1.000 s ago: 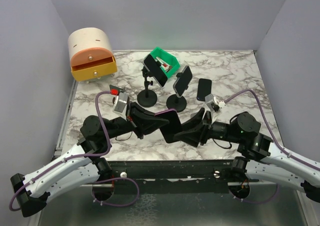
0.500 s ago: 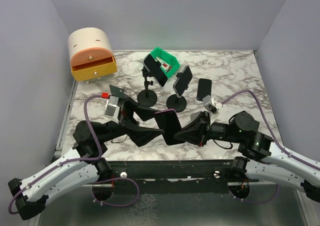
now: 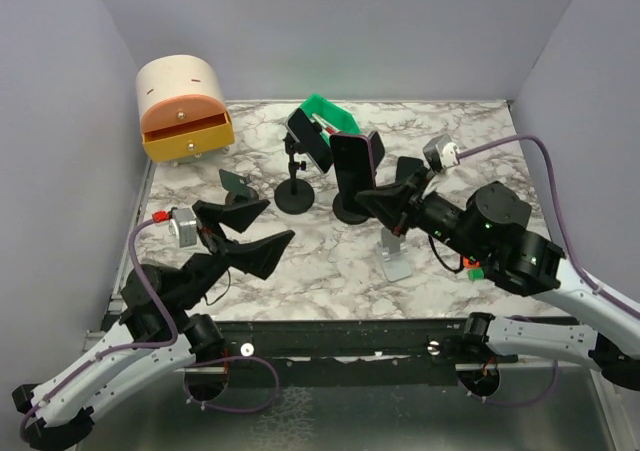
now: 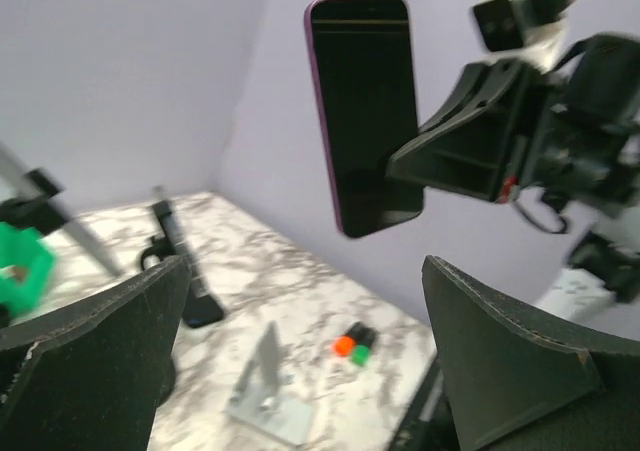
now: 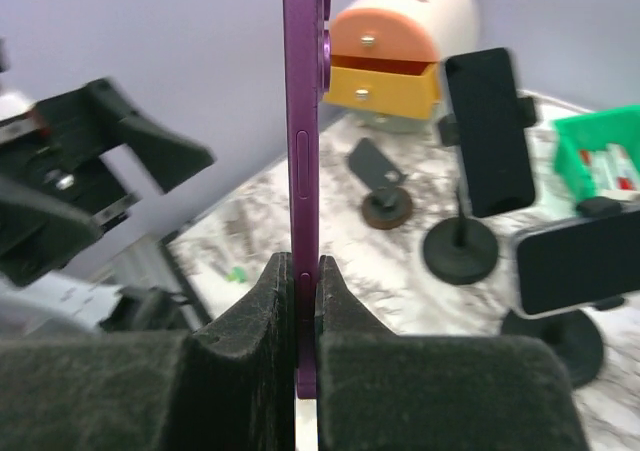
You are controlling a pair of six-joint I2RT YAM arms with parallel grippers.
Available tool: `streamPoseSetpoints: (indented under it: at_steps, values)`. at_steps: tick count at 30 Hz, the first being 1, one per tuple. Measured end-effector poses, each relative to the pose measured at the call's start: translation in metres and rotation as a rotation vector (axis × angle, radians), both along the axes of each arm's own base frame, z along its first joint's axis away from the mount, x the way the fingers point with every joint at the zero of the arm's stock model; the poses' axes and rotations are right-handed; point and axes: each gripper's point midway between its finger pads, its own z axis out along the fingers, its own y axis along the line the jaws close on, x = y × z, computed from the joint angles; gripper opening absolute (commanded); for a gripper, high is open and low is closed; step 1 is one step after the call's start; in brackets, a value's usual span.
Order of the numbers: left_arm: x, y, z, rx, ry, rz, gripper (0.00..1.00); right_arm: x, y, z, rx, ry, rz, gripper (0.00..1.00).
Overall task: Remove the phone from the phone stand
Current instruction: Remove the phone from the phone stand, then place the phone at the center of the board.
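Marble table (image 3: pixel 330 271) in the top view; your right gripper (image 3: pixel 372 199) has the purple phone (image 3: pixel 352 166) up in the air, off the grey stand (image 3: pixel 393 256); left gripper (image 3: pixel 280 219) gapes empty; left wrist: fingers (image 4: pixel 500 361) spread wide; right wrist: pads (image 5: pixel 245 311) clamp the phone edge-on.

Your left arm (image 3: pixel 105 376) and right arm (image 3: pixel 560 339) wear white shells at the frame's lower corners, black further up. A purple cable (image 3: pixel 520 139) trails each. Left gripper (image 3: pixel 280 219) and right gripper (image 5: pixel 303 276) carry matte black wedge fingers (image 5: pixel 240 371).
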Motion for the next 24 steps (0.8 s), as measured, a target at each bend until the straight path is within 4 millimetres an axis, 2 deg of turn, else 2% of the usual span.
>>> streamPoseSetpoints:
  at_steps: [4,8,10,12,15,19,21,24]
  values:
    - [0.024,0.012,-0.027,0.084,0.020,0.157,0.99,0.037,-0.002,-0.008,-0.081,-0.009,-0.182,0.00]
    - [0.039,0.020,-0.055,0.165,0.047,0.257,0.98,0.070,-0.008,-0.016,-0.172,-0.016,-0.340,0.00]
    - [0.043,0.026,-0.063,0.183,0.047,0.293,0.98,0.086,-0.012,-0.013,-0.190,-0.017,-0.397,0.00]
    - [0.045,0.032,-0.065,0.192,0.045,0.326,0.98,0.107,-0.024,-0.008,-0.184,-0.009,-0.464,0.00]
    - [0.046,0.049,-0.061,0.168,0.046,0.389,0.98,0.151,-0.064,-0.004,-0.143,0.037,-0.595,0.00]
    - [0.043,0.071,-0.052,0.106,0.046,0.451,0.98,0.203,-0.131,-0.018,-0.080,0.138,-0.778,0.00]
    - [0.042,0.078,-0.049,0.081,0.048,0.472,0.98,0.223,-0.166,-0.034,-0.042,0.198,-0.858,0.00]
    - [0.044,0.083,-0.051,0.075,0.064,0.492,0.98,0.245,-0.221,-0.074,0.020,0.313,-0.945,0.00]
